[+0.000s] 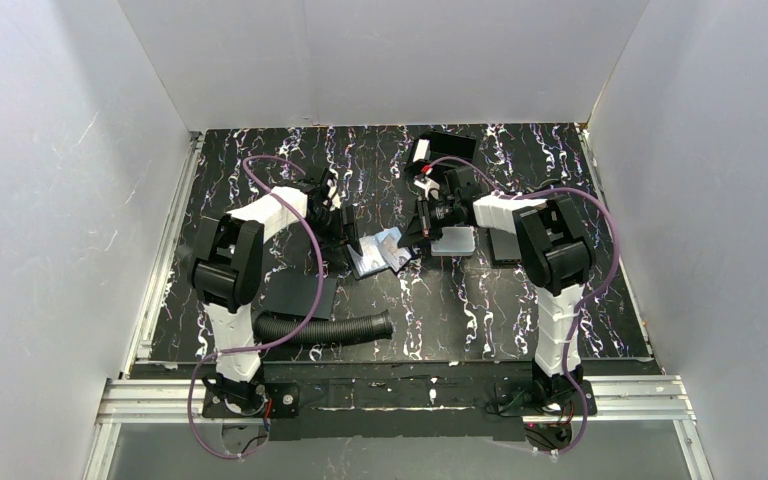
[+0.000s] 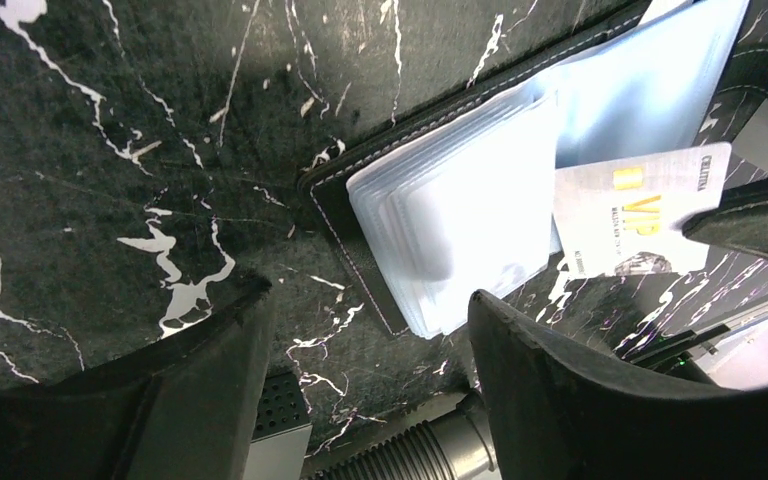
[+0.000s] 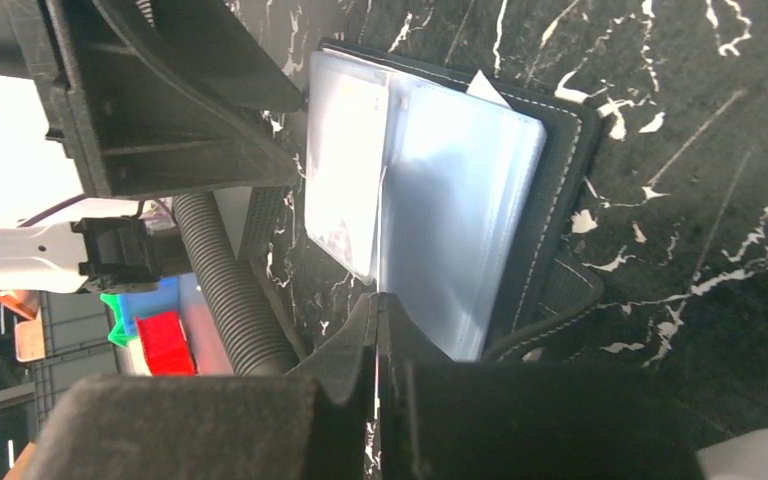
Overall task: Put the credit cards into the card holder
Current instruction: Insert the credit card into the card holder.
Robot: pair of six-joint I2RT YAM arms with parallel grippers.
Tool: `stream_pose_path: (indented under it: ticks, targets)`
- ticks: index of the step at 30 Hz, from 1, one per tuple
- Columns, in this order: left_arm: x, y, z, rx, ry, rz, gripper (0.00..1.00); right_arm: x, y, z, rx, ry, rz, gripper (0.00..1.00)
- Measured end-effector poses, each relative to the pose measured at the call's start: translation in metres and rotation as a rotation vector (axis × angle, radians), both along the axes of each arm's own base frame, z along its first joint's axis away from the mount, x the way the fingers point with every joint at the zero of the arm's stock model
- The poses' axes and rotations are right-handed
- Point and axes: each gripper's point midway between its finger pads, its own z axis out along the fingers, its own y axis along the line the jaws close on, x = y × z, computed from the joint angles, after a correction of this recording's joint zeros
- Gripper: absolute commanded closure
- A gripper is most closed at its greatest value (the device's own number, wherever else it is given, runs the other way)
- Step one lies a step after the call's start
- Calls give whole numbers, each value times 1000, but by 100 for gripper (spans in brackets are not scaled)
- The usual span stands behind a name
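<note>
Lying open on the marbled counter (image 2: 110, 150) between the arms, the card holder (image 2: 340, 215) shows its fan of clear sleeves (image 2: 460, 230), at least one of which looks to have a card seated in it. The right tool (image 3: 376, 310) is clamped shut on a white VIP card (image 2: 640, 215), held against the sleeves but not yet in a pocket, while the left tool (image 2: 370, 300) hangs open and empty over the holder's edge. By my reckoning the job is partly done.
</note>
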Motion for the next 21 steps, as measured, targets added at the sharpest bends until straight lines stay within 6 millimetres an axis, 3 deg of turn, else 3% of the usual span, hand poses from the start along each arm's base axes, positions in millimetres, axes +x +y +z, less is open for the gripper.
stream_pose_path:
  ticks: [9, 16, 21]
  targets:
    - [4, -2, -2, -8, -5, 5, 36, -7, 6, 0, 45, 12, 9, 99]
    - [6, -2, -5, -1, -4, 6, 59, -13, 10, 0, 62, 21, 20, 99]
    - [7, 3, -8, 25, -3, 9, 68, -14, 9, -2, 62, 29, 15, 99]
